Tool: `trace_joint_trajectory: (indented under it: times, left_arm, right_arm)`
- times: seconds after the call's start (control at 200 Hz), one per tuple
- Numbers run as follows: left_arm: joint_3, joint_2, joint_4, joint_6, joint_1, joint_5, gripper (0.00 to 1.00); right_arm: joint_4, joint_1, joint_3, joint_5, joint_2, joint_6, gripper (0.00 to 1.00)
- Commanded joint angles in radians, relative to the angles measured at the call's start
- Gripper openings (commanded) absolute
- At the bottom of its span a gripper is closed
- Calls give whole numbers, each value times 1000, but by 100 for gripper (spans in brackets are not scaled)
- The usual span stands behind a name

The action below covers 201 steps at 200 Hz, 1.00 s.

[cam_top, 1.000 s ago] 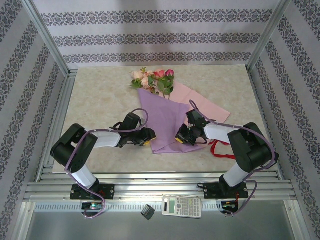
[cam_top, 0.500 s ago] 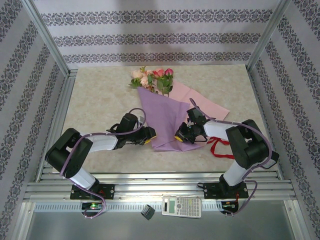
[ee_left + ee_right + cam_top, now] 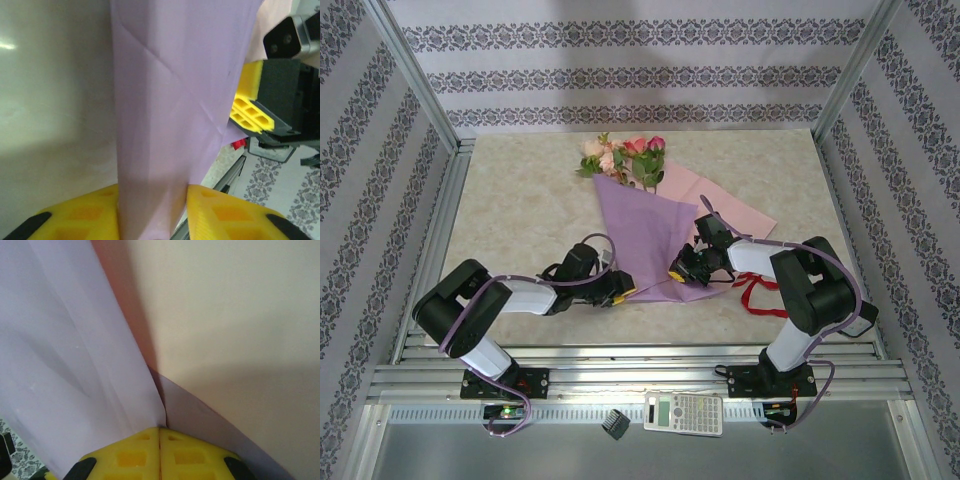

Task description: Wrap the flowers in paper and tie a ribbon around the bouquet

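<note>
Two grips are holding the paper [image 3: 642,225]: left gripper [image 3: 622,291] is clenching its near tip, right gripper [image 3: 677,274] is pinching its right edge; calculator [image 3: 683,412] print is illegible.

On the table [image 3: 520,210], the flowers [image 3: 625,157] stuck out at twelve o'clock of the paper [image 3: 645,235]. The left gripper [image 3: 623,293] clasped the paper's near end at seven o'clock, and the right gripper [image 3: 677,273] clasped it at five. The ribbon [image 3: 748,296] lay at four o'clock, near the right gripper. A calculator [image 3: 683,412] lay at six o'clock, before the table.
</note>
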Motion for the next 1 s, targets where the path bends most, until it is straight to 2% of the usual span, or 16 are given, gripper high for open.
trace_joint_trajectory:
  times: [0.0, 0.06, 0.135, 0.24, 0.275, 0.43, 0.545, 0.634, 0.724, 0.829, 0.999]
  left_arm:
    - [-25, 6, 86, -42, -23, -18, 23]
    - [-37, -8, 86, -52, -23, -34, 17]
    - [-41, -32, 72, -58, -23, -50, 15]
    - [-32, -41, 75, -82, -23, -60, 3]
    - [-30, -38, 89, -98, -23, -64, 0]
    - [-36, -25, 177, -187, -25, -84, 0]
    - [-27, -32, 185, -213, -26, -91, 0]
    - [-22, -35, 189, -220, -27, -90, 0]
    - [-19, -25, 205, -223, -27, -85, 0]
    - [-22, -17, 220, -230, -28, -81, 0]
    - [-21, -27, 206, -223, -28, -74, 0]
  right_arm:
    - [-60, -8, -28, 121, 72, -12, 8]
    - [-59, -9, -28, 121, 68, -12, 9]
    - [-61, -13, -28, 117, 62, -13, 8]
    - [-84, -16, -14, 113, 37, -24, 12]
    - [-108, -14, -2, 122, 14, -35, 17]
    - [-188, -9, 4, 130, -189, 48, 46]
    - [-160, 63, -62, 128, -347, 290, 61]
    - [-78, 164, -133, 145, -418, 522, 66]
    - [56, 285, -218, 242, -469, 774, 73]
    - [242, 395, -288, 384, -465, 993, 75]
    - [391, 507, -305, 552, -400, 1146, 75]
